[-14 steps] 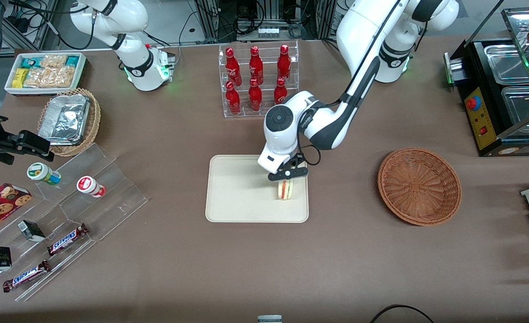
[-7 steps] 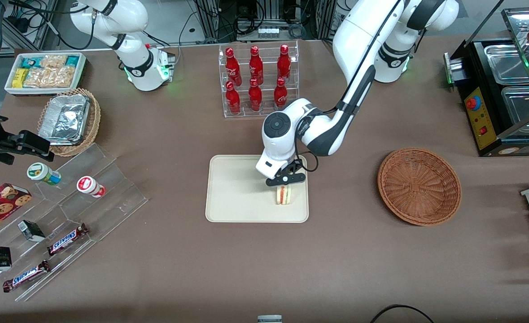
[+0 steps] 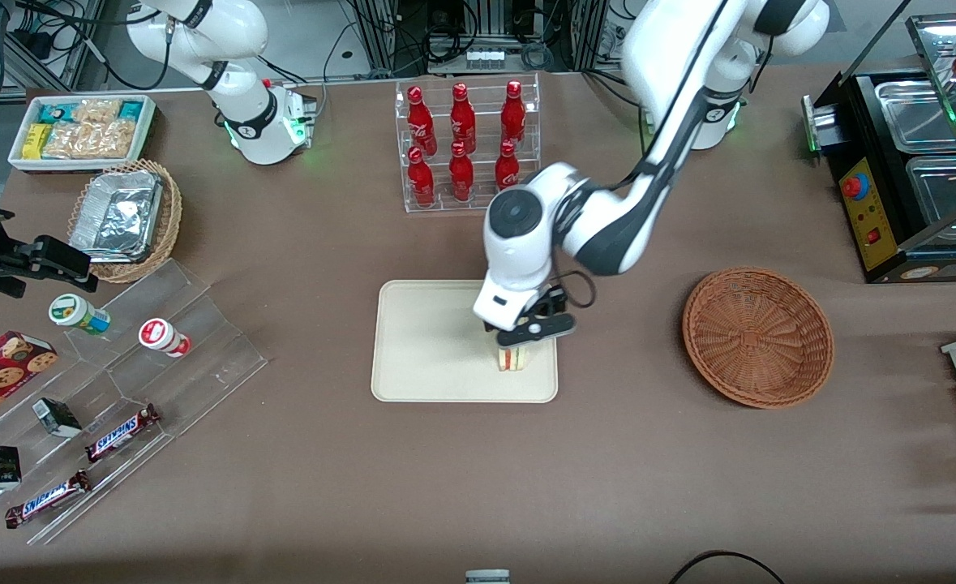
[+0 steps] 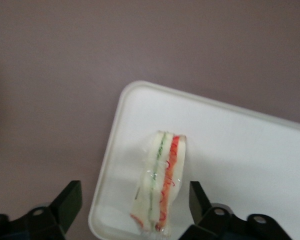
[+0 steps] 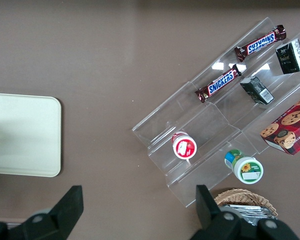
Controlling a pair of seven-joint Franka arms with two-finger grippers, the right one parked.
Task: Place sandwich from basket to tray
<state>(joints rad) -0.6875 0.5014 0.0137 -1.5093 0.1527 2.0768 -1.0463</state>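
Observation:
The sandwich (image 3: 512,358) stands on its edge on the cream tray (image 3: 429,349), near the middle of the tray's edge that is closest to the basket. Its red and green filling stripes face up in the left wrist view, where the sandwich (image 4: 160,187) rests on the tray (image 4: 240,145). My left gripper (image 3: 526,331) hovers well above it, open. The black fingers (image 4: 70,202) stand wide apart above the sandwich without touching it. The reddish-brown wicker basket (image 3: 757,337) sits empty toward the working arm's end of the table.
A clear rack of red bottles (image 3: 465,146) stands farther from the front camera than the tray. Toward the parked arm's end are an acrylic step stand with snacks (image 3: 121,389), a tan basket of foil trays (image 3: 125,219) and a white snack bin (image 3: 80,130). A black appliance (image 3: 907,162) stands past the basket.
The left wrist has risen off the sandwich and drifted slightly toward the basket. The sandwich stays standing on the tray, free of the fingers.

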